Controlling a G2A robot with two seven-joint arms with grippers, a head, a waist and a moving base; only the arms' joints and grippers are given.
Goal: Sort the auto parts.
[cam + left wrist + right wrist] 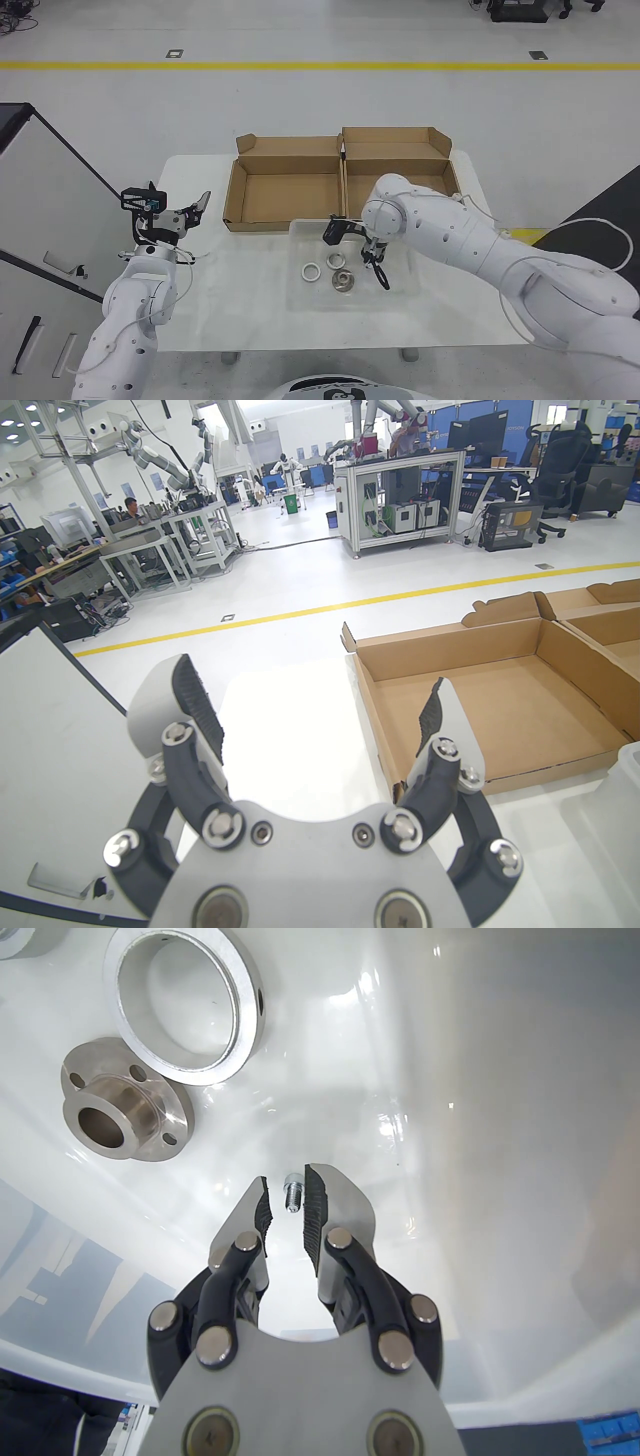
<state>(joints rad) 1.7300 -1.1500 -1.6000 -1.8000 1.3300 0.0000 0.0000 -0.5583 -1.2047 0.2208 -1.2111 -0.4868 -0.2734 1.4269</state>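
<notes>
In the top view you had the right pincer [379,272] down inside the clear bin [410,295] on the counter [240,300], just beside a flanged hub [342,282]. The left pincer [190,212] hung at the counter's left edge. Your left wrist view showed it spread wide, near an open cardboard box [500,700]. Your right wrist view showed the right pincer's fingers narrowly parted either side of a small bolt [292,1195] lying on the bin floor.
</notes>
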